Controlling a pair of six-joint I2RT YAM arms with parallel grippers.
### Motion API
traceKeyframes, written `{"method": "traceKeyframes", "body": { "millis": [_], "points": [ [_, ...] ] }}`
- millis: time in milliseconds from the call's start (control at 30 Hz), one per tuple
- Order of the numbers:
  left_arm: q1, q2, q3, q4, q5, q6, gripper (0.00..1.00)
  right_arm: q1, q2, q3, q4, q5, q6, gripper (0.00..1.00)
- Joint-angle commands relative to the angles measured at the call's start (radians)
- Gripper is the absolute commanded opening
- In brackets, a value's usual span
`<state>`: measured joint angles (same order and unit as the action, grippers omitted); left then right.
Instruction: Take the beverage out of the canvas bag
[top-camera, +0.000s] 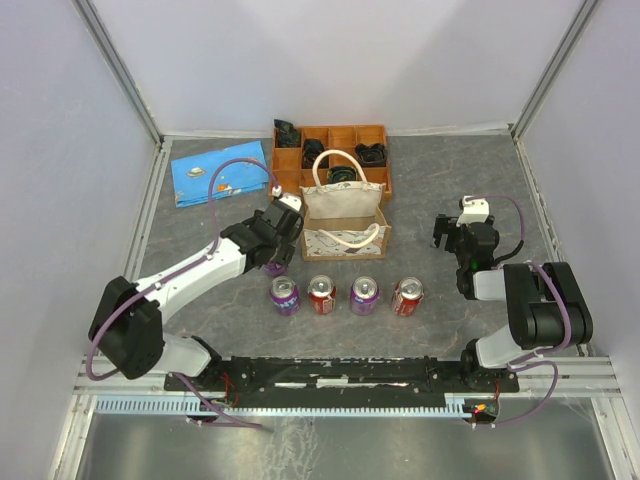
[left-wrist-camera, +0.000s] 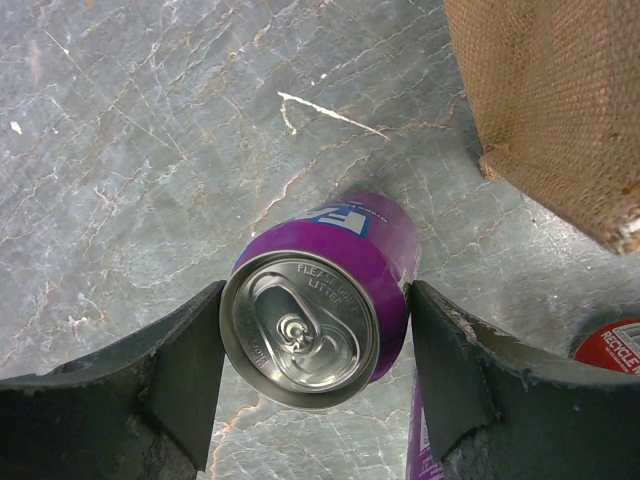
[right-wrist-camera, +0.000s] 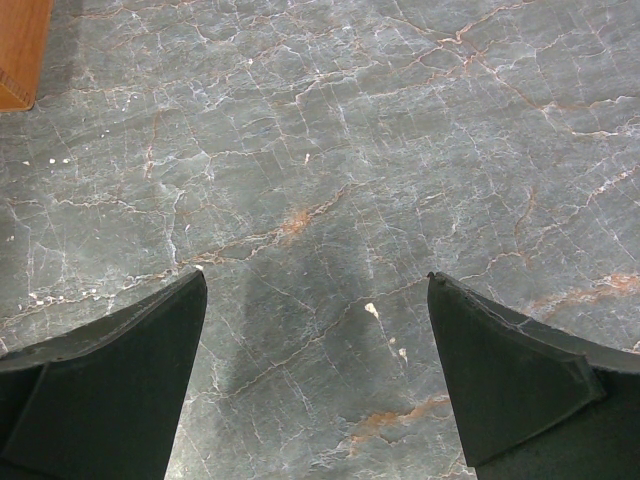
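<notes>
The canvas bag (top-camera: 345, 215) stands upright mid-table, its back handle up and its front handle flopped down; its lower corner (left-wrist-camera: 560, 100) shows in the left wrist view. Just left of the bag's front, my left gripper (top-camera: 279, 252) is shut on a purple beverage can (top-camera: 275, 269). In the left wrist view the can (left-wrist-camera: 330, 290) sits tilted between my left gripper (left-wrist-camera: 315, 292), and both fingers touch its sides. My right gripper (top-camera: 447, 234) hovers to the right of the bag. It is open (right-wrist-camera: 315, 285) over bare marble, with nothing between its fingers.
A row of cans stands in front of the bag: purple (top-camera: 285, 295), red (top-camera: 321, 294), purple (top-camera: 364, 295), red (top-camera: 408, 296). An orange-brown compartmented tray (top-camera: 375, 135) sits behind the bag, and a blue flat packet (top-camera: 220, 172) lies at the back left.
</notes>
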<state>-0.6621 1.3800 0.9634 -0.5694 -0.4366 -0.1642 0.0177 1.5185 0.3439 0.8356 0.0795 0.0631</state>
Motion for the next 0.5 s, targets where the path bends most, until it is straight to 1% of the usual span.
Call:
{"method": "traceKeyframes", "body": {
  "millis": [0,167,267,300,333,467],
  "points": [
    [0.003,0.001,0.052,0.083,0.000,-0.022,0.04,0.004,-0.004,0.029,0.020,0.006,-0.009,0.99],
    [0.003,0.012,0.045,0.100,0.006,-0.026,0.10,0.004,-0.003,0.029,0.021,0.006,-0.009,0.99],
    [0.004,0.020,0.041,0.106,0.015,-0.027,0.18,0.004,-0.004,0.029,0.020,0.007,-0.009,0.99],
    [0.004,0.025,0.041,0.107,0.020,-0.030,0.22,0.004,-0.003,0.029,0.020,0.007,-0.009,0.99],
    [0.004,0.030,0.042,0.108,0.026,-0.033,0.29,0.004,-0.004,0.029,0.020,0.006,-0.010,0.99],
    [0.003,0.039,0.039,0.109,0.043,-0.042,0.47,0.004,-0.004,0.029,0.020,0.007,-0.009,0.99]
  ]
}}
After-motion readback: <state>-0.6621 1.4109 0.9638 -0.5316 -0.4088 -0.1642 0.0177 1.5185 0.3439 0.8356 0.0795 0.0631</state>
